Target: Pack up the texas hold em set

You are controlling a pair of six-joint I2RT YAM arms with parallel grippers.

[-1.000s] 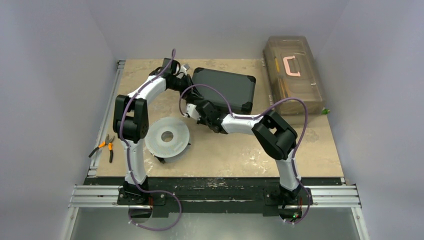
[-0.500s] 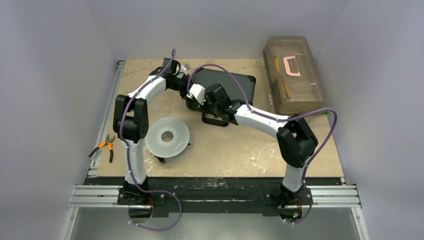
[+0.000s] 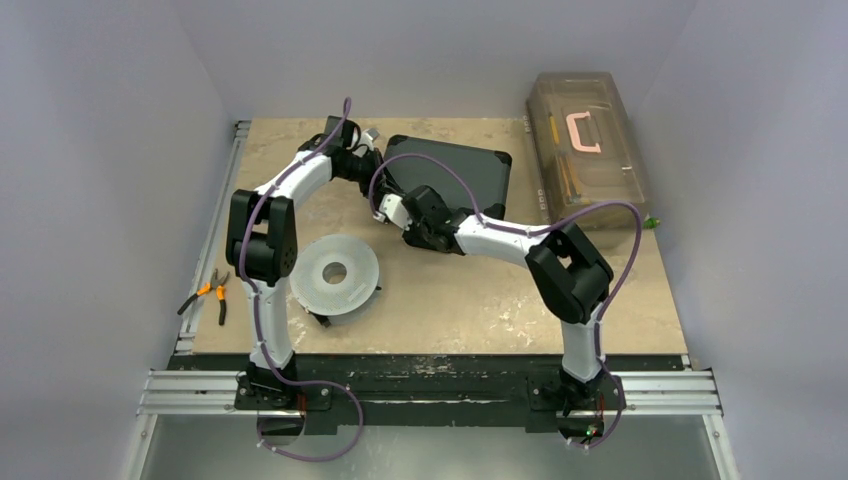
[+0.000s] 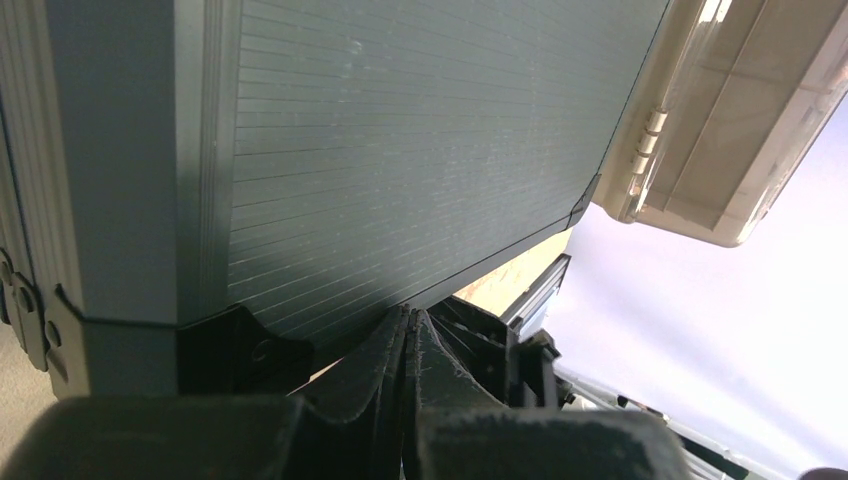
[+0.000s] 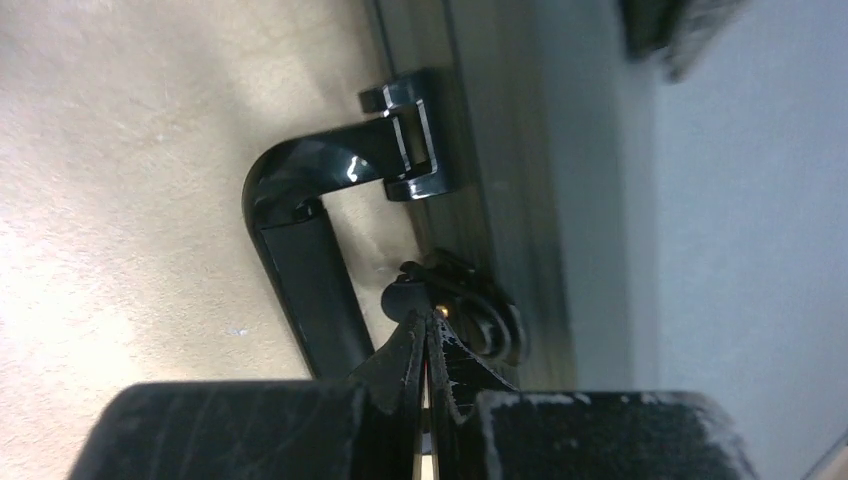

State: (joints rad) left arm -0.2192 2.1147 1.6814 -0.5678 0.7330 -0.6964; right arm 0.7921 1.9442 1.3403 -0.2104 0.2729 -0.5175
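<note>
Briefcase (image 3: 455, 172) flat — long axis left-right, handle (image 5: 300, 240) nearward.

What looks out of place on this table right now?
The orange-handled pliers lie across the metal rail at the left edge of the table. The closed black briefcase sits askew, turned against the table's edges.

My left arm (image 3: 263, 238) reaches forward, right arm (image 3: 565, 275) bends leftward; left fingers (image 4: 375, 372) and right fingers (image 5: 396, 368) each pressed together.
</note>
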